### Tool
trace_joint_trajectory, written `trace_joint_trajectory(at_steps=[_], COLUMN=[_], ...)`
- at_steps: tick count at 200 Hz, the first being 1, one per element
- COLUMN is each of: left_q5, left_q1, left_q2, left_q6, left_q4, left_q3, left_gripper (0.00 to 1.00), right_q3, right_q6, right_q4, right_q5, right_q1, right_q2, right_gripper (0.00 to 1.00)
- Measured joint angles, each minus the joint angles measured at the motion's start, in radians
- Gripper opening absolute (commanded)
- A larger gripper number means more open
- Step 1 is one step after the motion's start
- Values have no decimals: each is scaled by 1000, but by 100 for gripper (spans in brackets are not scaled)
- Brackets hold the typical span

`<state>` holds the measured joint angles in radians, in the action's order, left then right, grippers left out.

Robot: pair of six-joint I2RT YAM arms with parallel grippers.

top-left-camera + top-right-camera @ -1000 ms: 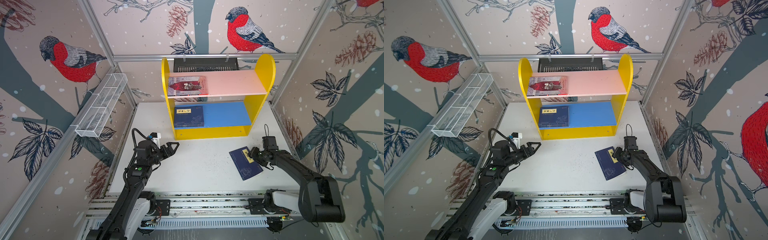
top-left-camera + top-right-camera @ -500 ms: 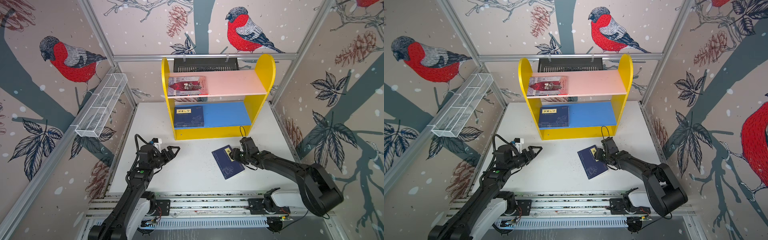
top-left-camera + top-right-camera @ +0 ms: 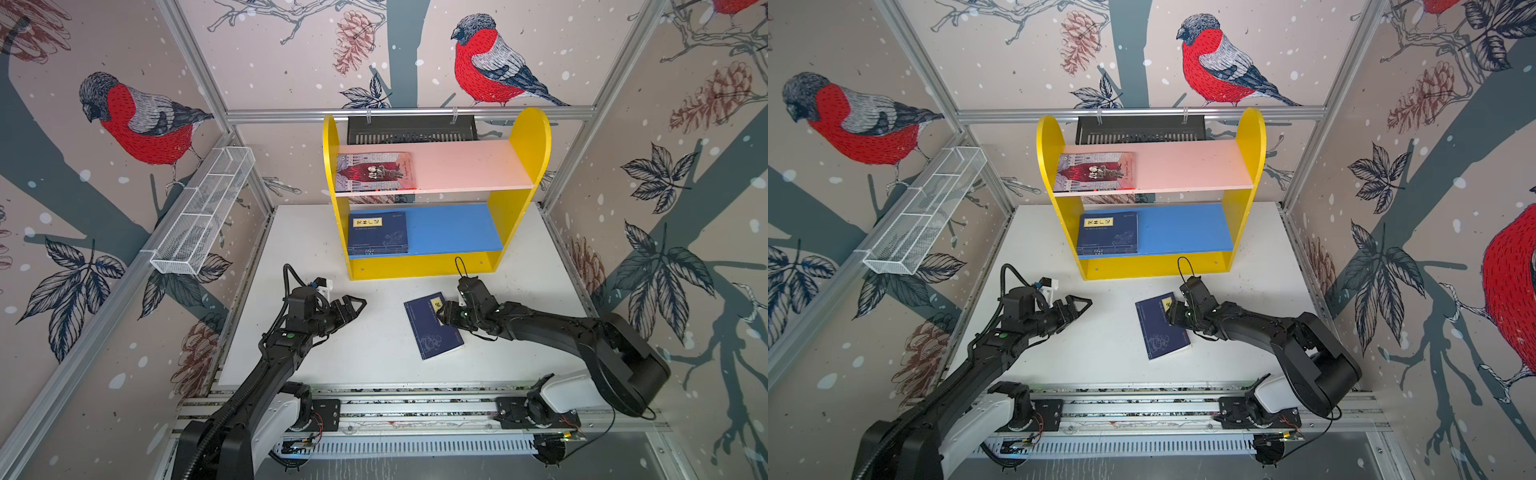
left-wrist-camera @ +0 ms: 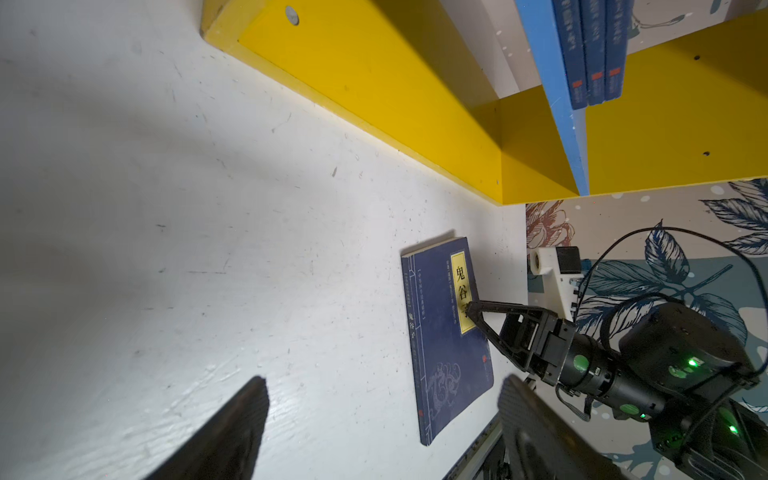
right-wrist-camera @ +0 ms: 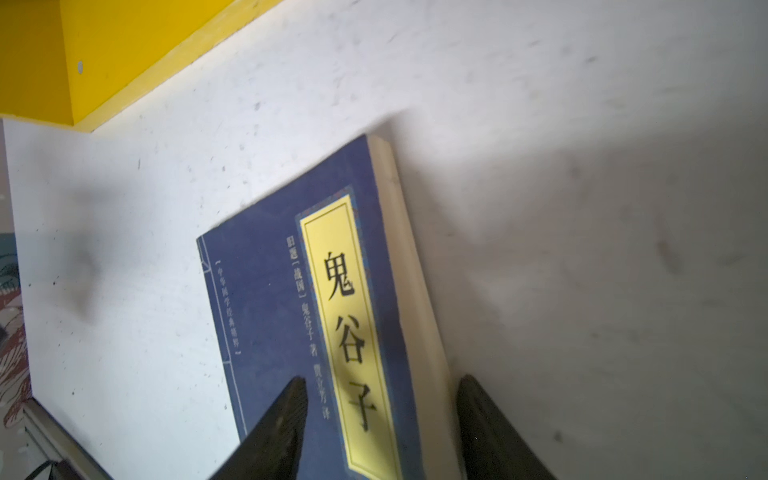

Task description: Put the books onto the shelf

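We list the left gripper (image 3: pixel 358 308), spread wide and empty, at near left. On the shelf (image 3: pixel 521 166), far centre, the grey-lilac illustrated book (image 3: pixel 375 171) lies at the pink board's left end and a navy stack (image 3: pixel 377 233) at the blue board's left end. Right of centre, one navy book (image 3: pixel 432 328) lies on the white table (image 3: pixel 374 365); the right gripper (image 3: pixel 444 311) straddles its page edge, jaws parted, one finger on the cover.
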<state>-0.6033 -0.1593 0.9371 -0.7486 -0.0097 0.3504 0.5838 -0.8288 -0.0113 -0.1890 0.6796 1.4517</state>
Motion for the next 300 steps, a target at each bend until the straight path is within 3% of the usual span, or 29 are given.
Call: trace_joint_trajectory(at_steps=[50, 129, 217, 275, 300], left_q5=[-30, -79, -161, -172, -188], left_q1=[-2, -60, -172, -187, -190], left_q2=[92, 192, 344, 433, 465], left_q6=[23, 82, 92, 82, 71], left_q4=[11, 89, 204, 254, 292], left_q3=[5, 5, 9, 10, 14], left_gripper=[85, 85, 82, 82, 82], right_q3=[48, -13, -35, -55, -57], right_q6=[21, 16, 19, 16, 11], right_q4=[-11, -36, -124, -213, -233], right_q5=[-65, -104, -268, -332, -340], right_q1=[79, 11, -11, -13, -13], right_q2=[57, 13, 66, 115, 128], right_gripper=[59, 55, 48, 30, 27])
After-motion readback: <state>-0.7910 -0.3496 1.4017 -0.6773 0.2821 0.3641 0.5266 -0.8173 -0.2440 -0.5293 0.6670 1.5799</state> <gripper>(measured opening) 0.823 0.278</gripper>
